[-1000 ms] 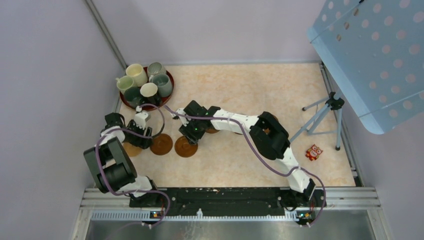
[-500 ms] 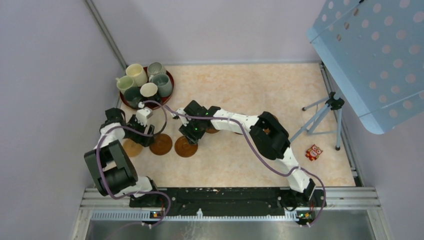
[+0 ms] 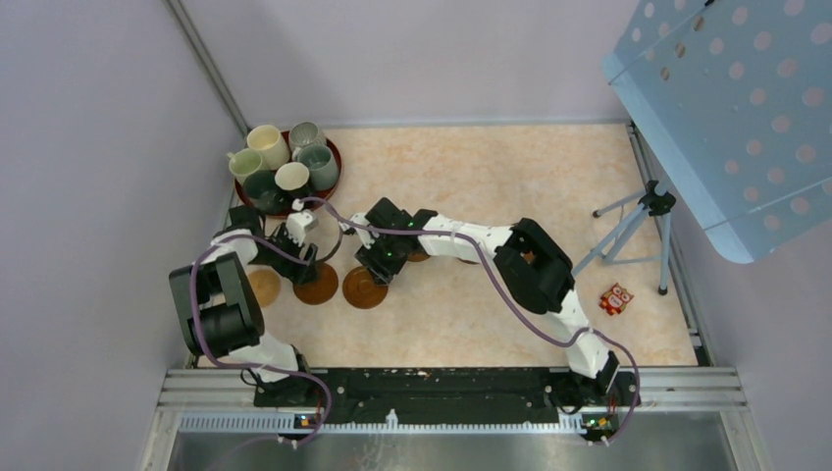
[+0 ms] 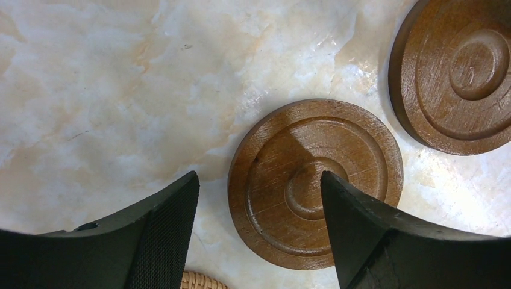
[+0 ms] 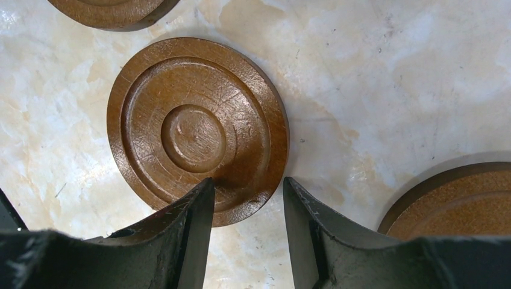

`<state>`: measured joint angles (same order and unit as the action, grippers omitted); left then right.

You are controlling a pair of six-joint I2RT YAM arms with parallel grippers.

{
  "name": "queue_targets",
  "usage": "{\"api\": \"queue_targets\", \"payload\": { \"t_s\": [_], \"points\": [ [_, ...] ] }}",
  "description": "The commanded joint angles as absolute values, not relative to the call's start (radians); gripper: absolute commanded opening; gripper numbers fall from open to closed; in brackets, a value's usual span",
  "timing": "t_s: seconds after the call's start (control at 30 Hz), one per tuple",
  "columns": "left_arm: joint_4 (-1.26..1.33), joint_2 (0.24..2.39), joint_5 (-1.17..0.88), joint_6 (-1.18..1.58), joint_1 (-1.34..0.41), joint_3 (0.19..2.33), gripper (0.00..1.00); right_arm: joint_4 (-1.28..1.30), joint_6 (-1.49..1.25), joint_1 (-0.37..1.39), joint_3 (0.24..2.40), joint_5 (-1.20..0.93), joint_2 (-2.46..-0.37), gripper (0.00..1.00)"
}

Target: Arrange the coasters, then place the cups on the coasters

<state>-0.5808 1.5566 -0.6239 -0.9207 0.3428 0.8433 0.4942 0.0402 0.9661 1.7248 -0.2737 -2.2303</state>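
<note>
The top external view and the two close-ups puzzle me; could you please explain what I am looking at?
The wide picture looks down on two robot arms, the left arm and the right arm, bolted at the near edge of a pale marbled table. The two close-ups come from a camera on each wrist, looking past that arm's own two dark fingers.

At the far left, a dark red round tray carries six small ceramic mugs. Flat round brown wooden coasters lie nearer the arms.

The left hand is open above one coaster and holds nothing. The right hand is partly open over the far rim of another coaster and does not seem to grip it. No mug is on a coaster yet.
</note>
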Motion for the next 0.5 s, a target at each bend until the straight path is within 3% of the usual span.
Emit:
{"api": "queue_targets", "payload": {
  "t_s": [0.0,0.47],
  "points": [
    [-0.626,1.56,-0.664,-0.977,0.339,0.868,0.78,0.548,0.029,0.958,1.683,-0.272,-2.199,0.46],
    [-0.675,1.487,-0.616,-1.054,0.34,0.802,0.58,0.549,0.031,0.956,1.638,-0.281,-2.166,0.46]
  ]
}}
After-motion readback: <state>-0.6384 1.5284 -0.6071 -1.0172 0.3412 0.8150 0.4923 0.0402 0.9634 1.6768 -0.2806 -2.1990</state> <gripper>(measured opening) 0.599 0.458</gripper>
